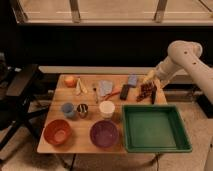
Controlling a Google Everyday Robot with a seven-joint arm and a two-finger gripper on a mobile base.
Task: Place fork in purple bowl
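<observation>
The fork [94, 92] lies as a thin grey sliver on the wooden table [56, 100], well apart from the gripper [152, 89], with a blue cloth [105, 87] and a red-handled tool [114, 93] between the two. The purple bowl [104, 134] sits at the front edge, further from the gripper than the fork is, just beside the green tray [156, 146]. The gripper hangs over the table's far corner above a dark reddish thing [144, 91], its jaws set wide and, as far as can be seen, holding nothing. The likely trouble is a wrong pick: cream utensils [80, 86] lie near the fork, beyond it from the gripper, and so flat a fork could slip or just be pushed along the wood. A white cup [106, 108] stands between fork and bowl and might be knocked. The gripper's tip merges with the dark thing beneath, and the fork's prongs cannot be made out
</observation>
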